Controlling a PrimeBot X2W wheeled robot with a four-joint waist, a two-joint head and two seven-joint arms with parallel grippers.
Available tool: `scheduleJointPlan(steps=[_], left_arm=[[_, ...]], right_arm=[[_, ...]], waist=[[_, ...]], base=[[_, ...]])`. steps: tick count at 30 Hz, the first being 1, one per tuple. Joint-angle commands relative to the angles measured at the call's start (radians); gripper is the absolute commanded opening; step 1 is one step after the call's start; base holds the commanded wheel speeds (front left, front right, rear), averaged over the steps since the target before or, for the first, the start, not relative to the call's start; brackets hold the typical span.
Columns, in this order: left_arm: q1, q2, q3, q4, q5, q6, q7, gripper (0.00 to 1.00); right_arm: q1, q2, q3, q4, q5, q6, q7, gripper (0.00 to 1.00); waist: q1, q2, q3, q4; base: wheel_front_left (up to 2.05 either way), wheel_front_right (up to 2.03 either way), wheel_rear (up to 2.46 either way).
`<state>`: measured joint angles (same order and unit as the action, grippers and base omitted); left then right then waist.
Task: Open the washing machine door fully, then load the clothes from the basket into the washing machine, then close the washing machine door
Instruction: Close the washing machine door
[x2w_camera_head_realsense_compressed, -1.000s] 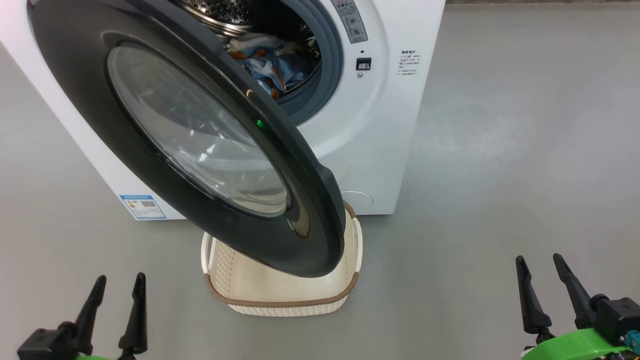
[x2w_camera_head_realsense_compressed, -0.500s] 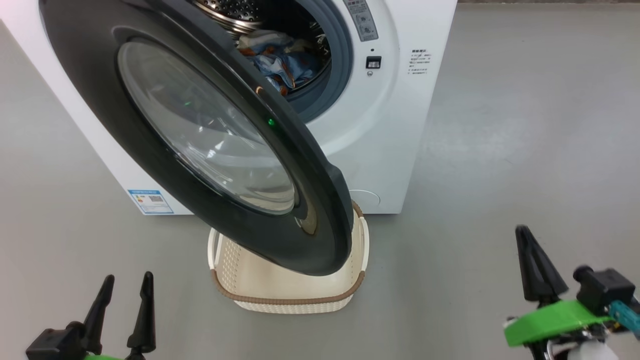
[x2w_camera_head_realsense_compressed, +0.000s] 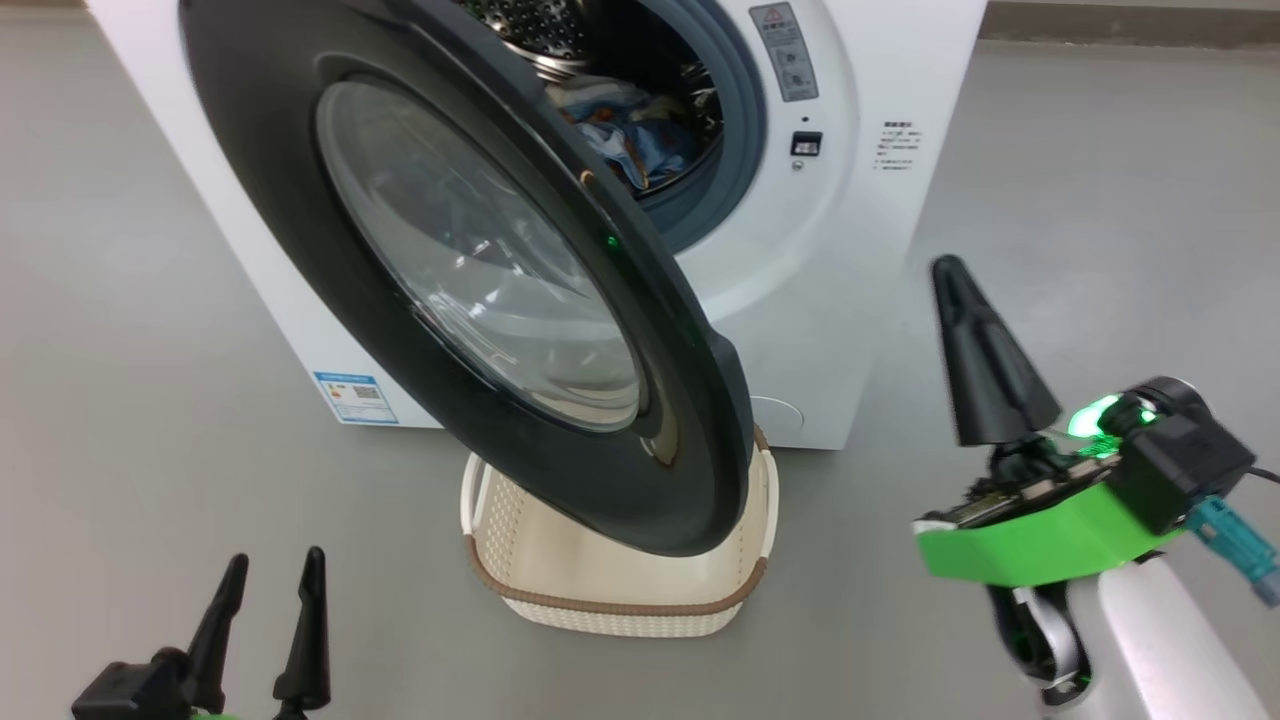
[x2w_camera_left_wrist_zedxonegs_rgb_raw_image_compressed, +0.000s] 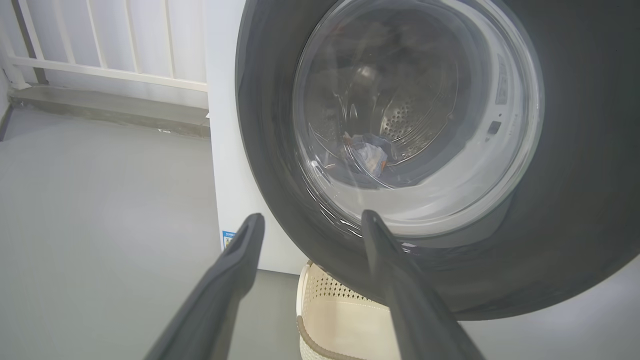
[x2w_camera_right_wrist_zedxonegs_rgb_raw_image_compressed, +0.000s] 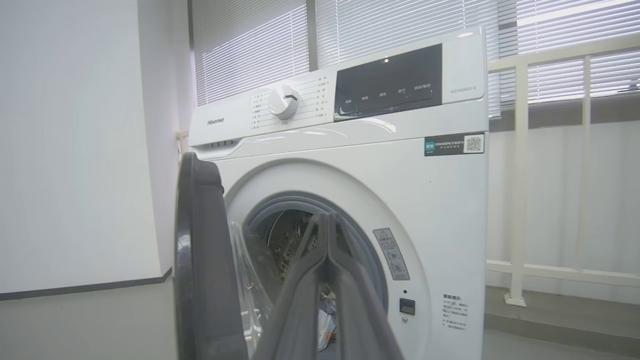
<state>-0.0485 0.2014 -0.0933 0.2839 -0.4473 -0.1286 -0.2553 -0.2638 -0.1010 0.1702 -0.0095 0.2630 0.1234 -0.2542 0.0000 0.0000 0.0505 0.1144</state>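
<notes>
Right gripper (x2w_camera_head_realsense_compressed: 948, 268): clenched on nothing, raised to the right of the washing machine (x2w_camera_right_wrist_zedxonegs_rgb_raw_image_compressed: 350, 165), which is marked "Hisense". My left gripper (x2w_camera_head_realsense_compressed: 277, 558): released, low. The washing machine door (x2w_camera_head_realsense_compressed: 270, 200) is ajar over the basket (x2w_camera_head_realsense_compressed: 620, 606). The clothes (x2w_camera_head_realsense_compressed: 630, 125) lie in the drum. The blue label sticker (x2w_camera_head_realsense_compressed: 355, 397) has print too small to read.

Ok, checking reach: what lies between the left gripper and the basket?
Only bare grey floor between the left gripper and the basket, seen in the head view.
</notes>
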Motion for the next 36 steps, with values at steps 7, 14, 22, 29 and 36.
scheduleJointPlan(steps=[7,14,22,29,36], left_arm=[[0.004,0.013,0.03,-0.025,0.004,-0.002,-0.006,1.0],[0.008,0.006,0.029,-0.025,0.003,-0.002,-0.006,1.0],[0.011,0.002,0.029,-0.023,0.0,-0.002,-0.006,1.0],[0.0,-0.003,0.026,-0.022,-0.004,-0.002,-0.006,1.0],[-0.016,-0.006,0.02,-0.022,-0.005,-0.002,-0.006,1.0]], right_arm=[[-0.042,0.011,0.222,-0.11,0.027,0.007,-0.008,0.0],[0.002,0.01,0.352,-0.028,0.05,0.007,-0.008,0.0],[0.056,0.002,0.4,0.14,0.075,0.007,-0.008,0.0],[0.051,0.007,0.378,0.24,0.084,0.007,-0.008,0.0],[0.008,0.027,0.339,0.285,0.087,0.007,-0.008,0.0]], waist=[[0.0,0.0,-0.019,0.036],[0.0,0.0,-0.024,0.051],[0.0,0.0,-0.021,0.057],[0.0,0.0,-0.006,0.058],[0.0,0.0,0.014,0.064]], base=[[0.0,0.0,0.0],[0.0,0.0,0.0],[0.0,0.0,0.0],[0.0,0.0,0.0],[0.0,0.0,0.0]])
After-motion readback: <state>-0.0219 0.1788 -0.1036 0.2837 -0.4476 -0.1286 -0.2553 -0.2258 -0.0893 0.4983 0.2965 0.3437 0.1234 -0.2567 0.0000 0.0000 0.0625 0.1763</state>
